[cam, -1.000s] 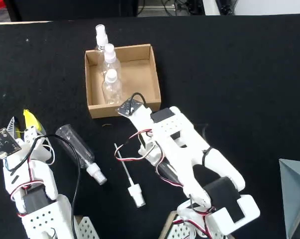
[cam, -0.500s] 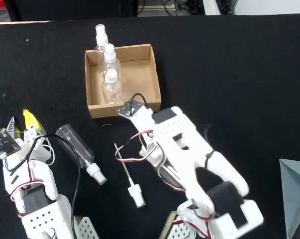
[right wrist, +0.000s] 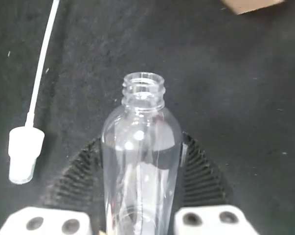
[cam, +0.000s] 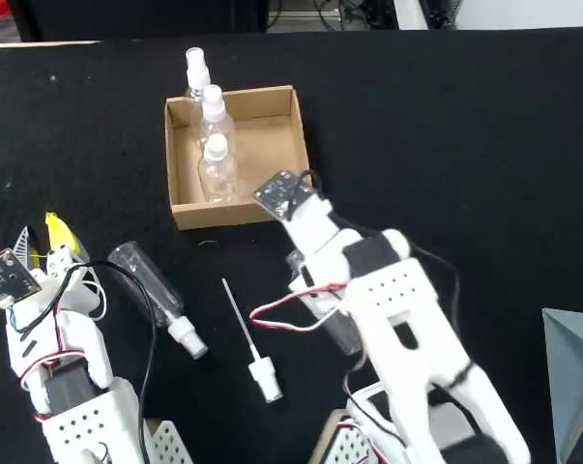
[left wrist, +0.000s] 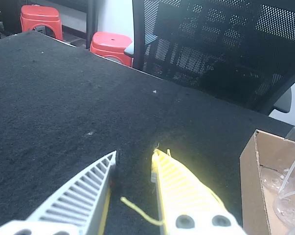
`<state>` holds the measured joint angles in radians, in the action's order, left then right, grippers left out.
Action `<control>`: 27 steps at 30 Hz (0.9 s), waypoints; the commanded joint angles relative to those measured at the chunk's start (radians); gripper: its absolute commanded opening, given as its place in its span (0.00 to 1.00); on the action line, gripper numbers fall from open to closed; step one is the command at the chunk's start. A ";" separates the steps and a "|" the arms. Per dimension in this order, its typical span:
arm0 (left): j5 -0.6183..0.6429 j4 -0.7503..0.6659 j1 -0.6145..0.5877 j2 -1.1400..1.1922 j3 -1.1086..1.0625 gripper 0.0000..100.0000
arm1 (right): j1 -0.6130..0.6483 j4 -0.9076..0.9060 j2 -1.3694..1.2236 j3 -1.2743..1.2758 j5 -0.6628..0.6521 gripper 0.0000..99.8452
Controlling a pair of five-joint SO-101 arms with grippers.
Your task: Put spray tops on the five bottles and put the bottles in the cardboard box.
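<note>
My right gripper [right wrist: 141, 143] is shut on a clear bottle [right wrist: 141, 161] whose threaded neck is bare. In the high view that arm [cam: 388, 309] stands mid-table, just in front of the cardboard box [cam: 281, 208]. A loose spray top [cam: 264, 375] with a long tube lies left of it; it is the spray top [right wrist: 24, 152] beside the bottle's neck. Another bottle [cam: 154, 292] with a top on lies on the table. Two capped bottles [cam: 217, 159] stand in the box, a third [cam: 195, 71] at its back edge. My left gripper [left wrist: 134, 156] is open and holds nothing, near the table's front left.
A grey angular object [cam: 573, 377] stands at the table's right edge. The box's corner [left wrist: 259, 161] shows beside the left gripper. A mesh chair [left wrist: 220, 44] and red stools [left wrist: 37, 18] are beyond the table.
The right arm has swung to the right and its wrist has shifted toward the box's front right corner, now holding the bottle. The left arm and the loose things have stayed put.
</note>
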<state>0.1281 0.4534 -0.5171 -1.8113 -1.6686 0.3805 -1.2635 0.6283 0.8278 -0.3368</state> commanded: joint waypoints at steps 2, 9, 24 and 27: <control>0.006 -0.018 0.016 -0.005 -0.010 0.11 | -0.051 -0.003 0.147 0.015 0.008 0.05; 0.006 -0.018 0.016 -0.005 -0.008 0.11 | -0.101 0.054 0.292 0.088 0.012 0.05; 0.005 0.163 0.027 0.005 0.127 0.16 | -0.183 0.110 0.389 0.119 0.123 0.05; -0.055 0.189 0.073 0.006 0.145 0.16 | -0.247 0.161 0.389 0.139 0.130 0.05</control>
<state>0.1281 0.6114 -0.5048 -1.8113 -1.6118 0.2041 -1.1607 0.9782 0.9613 -0.2202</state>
